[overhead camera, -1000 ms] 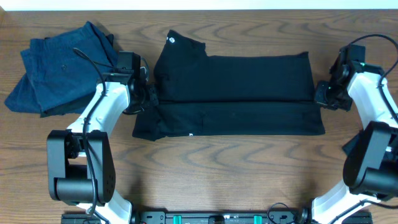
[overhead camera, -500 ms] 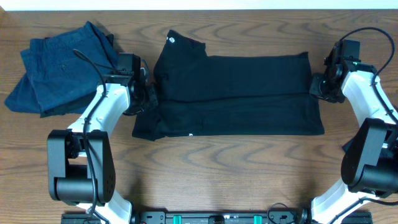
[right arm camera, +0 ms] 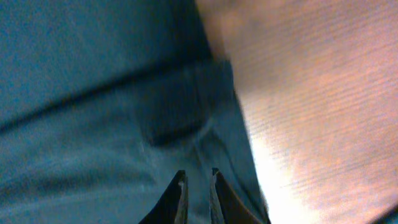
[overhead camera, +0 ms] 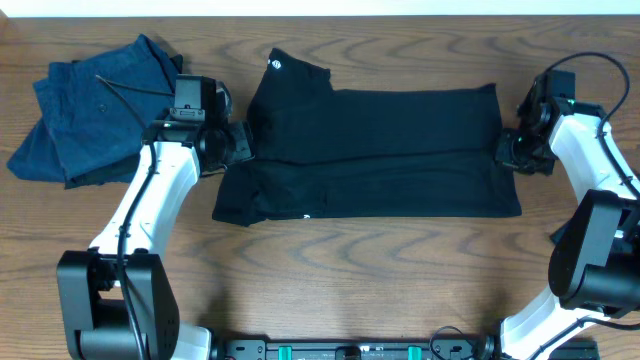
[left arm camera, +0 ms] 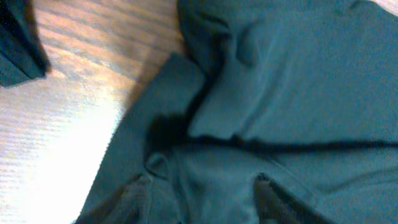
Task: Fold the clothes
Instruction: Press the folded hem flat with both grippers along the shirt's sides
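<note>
A long black garment (overhead camera: 380,140) of the clothes lies folded lengthwise across the table's middle. It has a white round logo (overhead camera: 276,63) and a small white label (overhead camera: 306,216). My left gripper (overhead camera: 238,145) hovers over its left end. In the left wrist view this gripper (left arm camera: 202,190) is open, its fingers (left arm camera: 267,196) spread above rumpled fabric (left arm camera: 280,93). My right gripper (overhead camera: 503,150) is at the garment's right edge. In the right wrist view this gripper (right arm camera: 197,180) has its jaws almost together, with nothing between them.
A heap of dark blue clothes (overhead camera: 95,110) lies at the back left, and its corner (left arm camera: 15,43) shows in the left wrist view. A bit of dark cloth (overhead camera: 556,236) peeks out behind the right arm. Bare wooden table (overhead camera: 330,280) lies in front of the garment.
My left gripper has opened and lifted off the garment's left end. My right gripper opened, shifted toward the back, then came back to the right edge and closed down.
</note>
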You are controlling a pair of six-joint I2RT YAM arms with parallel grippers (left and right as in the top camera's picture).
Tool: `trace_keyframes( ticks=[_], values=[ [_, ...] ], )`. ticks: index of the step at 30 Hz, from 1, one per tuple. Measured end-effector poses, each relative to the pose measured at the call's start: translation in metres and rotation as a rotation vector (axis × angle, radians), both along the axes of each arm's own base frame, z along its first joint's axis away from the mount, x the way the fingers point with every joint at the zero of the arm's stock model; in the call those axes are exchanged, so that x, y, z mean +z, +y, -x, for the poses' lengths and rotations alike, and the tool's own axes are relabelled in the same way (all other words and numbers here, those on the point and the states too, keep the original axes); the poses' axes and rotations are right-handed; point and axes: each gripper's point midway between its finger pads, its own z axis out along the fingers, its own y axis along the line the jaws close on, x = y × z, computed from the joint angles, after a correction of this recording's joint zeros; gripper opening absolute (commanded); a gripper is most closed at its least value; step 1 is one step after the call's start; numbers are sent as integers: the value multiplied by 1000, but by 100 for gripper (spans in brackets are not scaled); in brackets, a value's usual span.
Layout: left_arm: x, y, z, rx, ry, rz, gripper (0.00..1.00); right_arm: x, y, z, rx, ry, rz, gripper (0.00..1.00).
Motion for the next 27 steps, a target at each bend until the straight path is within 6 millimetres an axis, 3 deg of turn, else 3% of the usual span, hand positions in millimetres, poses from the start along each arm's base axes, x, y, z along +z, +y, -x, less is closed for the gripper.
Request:
trace_keyframes(
  ticks=[4,9,19,27],
  values=[
    [-10,-17,16,-48,52,13,39,-3,2,8,1,32,-7,9],
    [-40,-32,41,-98,106,9,39,-17,5,23,8,70,-15,9],
    [-79,-28,47,-91,39,-1,39,-47,11,57,17,153,-30,8],
    [-90,-18,71,-80,139,-42,40,-49,9,72,12,199,-11,1]
  ],
)
